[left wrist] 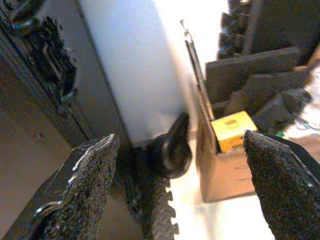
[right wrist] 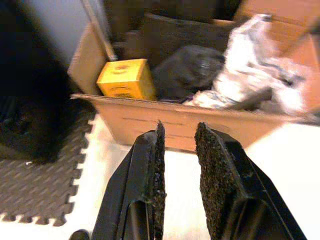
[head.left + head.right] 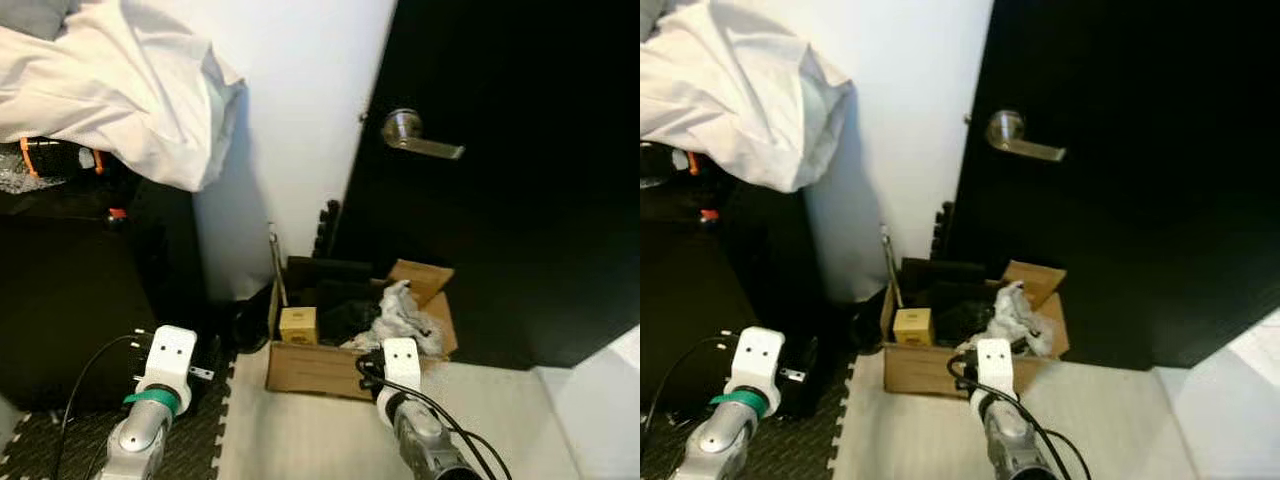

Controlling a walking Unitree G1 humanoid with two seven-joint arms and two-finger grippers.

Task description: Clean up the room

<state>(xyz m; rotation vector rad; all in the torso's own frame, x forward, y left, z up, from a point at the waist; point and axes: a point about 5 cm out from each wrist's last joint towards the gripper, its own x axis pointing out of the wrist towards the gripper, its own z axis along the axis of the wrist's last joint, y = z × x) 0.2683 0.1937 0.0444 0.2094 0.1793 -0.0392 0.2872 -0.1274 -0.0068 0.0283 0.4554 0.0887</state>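
The right gripper (image 2: 178, 150) is held just before the box (image 2: 165, 122), its fingers nearly together with nothing between them. The left gripper (image 1: 180, 190) is spread wide and empty, aimed at the box's left corner and a dark object (image 1: 172, 147) beside it. Inside the box, a yellow carton (image 2: 125, 80) stands nearest left, dark clothing (image 2: 187, 67) lies beyond the fingertips, and crumpled grey wrapping (image 2: 250, 75) lies right. Behind are a wall (image 3: 300, 110) and black door (image 3: 520, 180).
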